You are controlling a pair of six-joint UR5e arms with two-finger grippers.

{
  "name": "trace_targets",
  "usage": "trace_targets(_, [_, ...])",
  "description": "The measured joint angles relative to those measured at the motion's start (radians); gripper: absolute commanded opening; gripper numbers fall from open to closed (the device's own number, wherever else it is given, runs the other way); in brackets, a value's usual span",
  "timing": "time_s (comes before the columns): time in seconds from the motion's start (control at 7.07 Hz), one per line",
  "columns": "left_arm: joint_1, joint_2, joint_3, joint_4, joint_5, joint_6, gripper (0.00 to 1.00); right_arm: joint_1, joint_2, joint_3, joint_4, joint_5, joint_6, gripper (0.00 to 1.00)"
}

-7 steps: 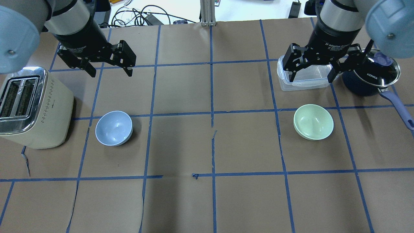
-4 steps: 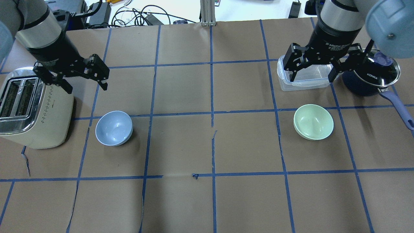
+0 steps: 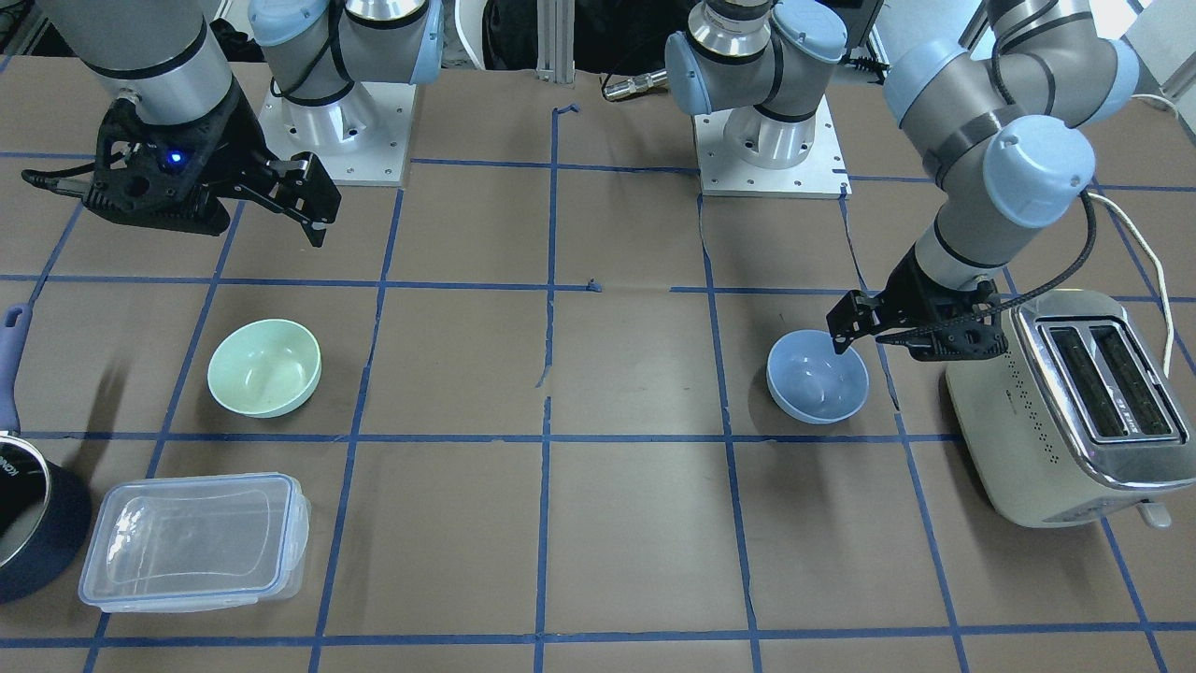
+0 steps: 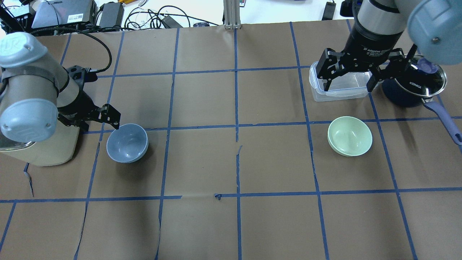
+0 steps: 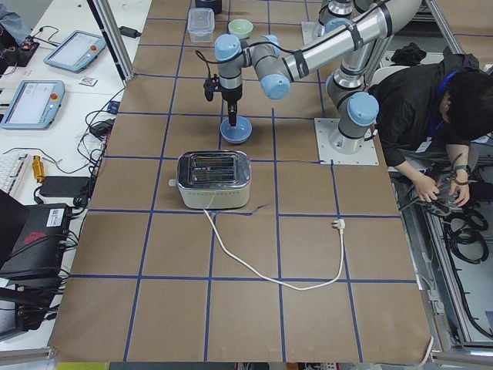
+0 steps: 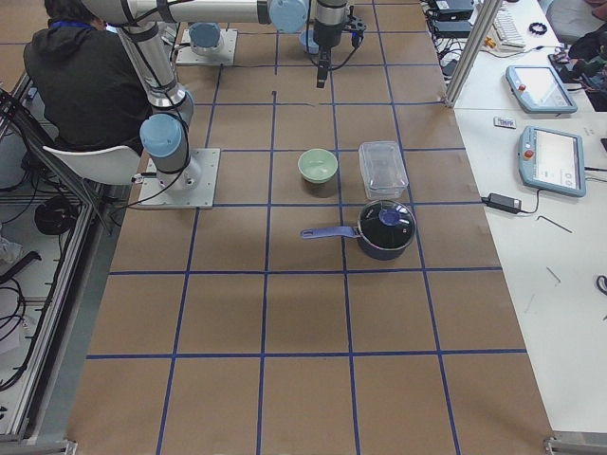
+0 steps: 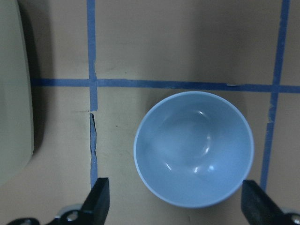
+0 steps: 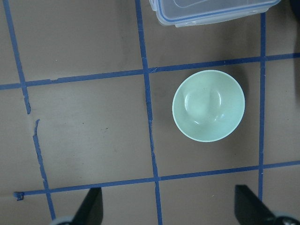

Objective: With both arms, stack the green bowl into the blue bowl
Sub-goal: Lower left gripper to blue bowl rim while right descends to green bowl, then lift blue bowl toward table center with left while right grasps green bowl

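Note:
The blue bowl (image 4: 127,143) stands upright on the table's left half, next to the toaster; it also shows in the front view (image 3: 817,376) and the left wrist view (image 7: 193,148). My left gripper (image 4: 95,121) is open and well above the bowl's far-left rim, between bowl and toaster, and holds nothing. Its fingertips (image 7: 99,197) frame the bowl in the wrist view. The green bowl (image 4: 349,135) stands upright on the right half, also in the right wrist view (image 8: 208,105). My right gripper (image 4: 349,86) is open and empty, high above the far side of the green bowl.
A cream toaster (image 3: 1065,411) stands close left of the blue bowl, partly under my left arm. A clear lidded container (image 3: 192,542) and a dark pot with a glass lid (image 4: 415,86) and long handle (image 4: 444,119) sit beyond the green bowl. A person shows in the side views.
My left arm has swung back and down from the far left of the table to well above the blue bowl's rim by the toaster. The right gripper and both bowls have stayed put.

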Motion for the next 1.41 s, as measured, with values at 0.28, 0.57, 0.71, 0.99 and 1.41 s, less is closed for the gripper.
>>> trace_targets(0.28, [0.048, -0.055, -0.050, 0.081, -0.004, 0.059, 0.59, -0.004, 0.005, 0.000, -0.024, 0.002, 0.004, 1.00])
trace_targets(0.57, [0.061, -0.112, -0.055, 0.101, -0.005, 0.069, 0.32, -0.022, 0.015, 0.005, -0.063, -0.002, -0.005, 1.00])
trace_targets(0.71, [0.063, -0.133, -0.055, 0.106, -0.007, 0.071, 0.10, -0.045, 0.027, 0.014, -0.091, -0.003, -0.038, 1.00])
trace_targets(0.99, [0.065, -0.157, -0.049, 0.111, -0.045, 0.107, 0.00, -0.078, 0.044, 0.066, -0.115, -0.002, -0.122, 1.00])
trace_targets(1.41, [0.033, -0.136, -0.012, 0.090, -0.105, 0.106, 0.00, -0.079, 0.086, 0.292, -0.411, 0.001, -0.156, 1.00])
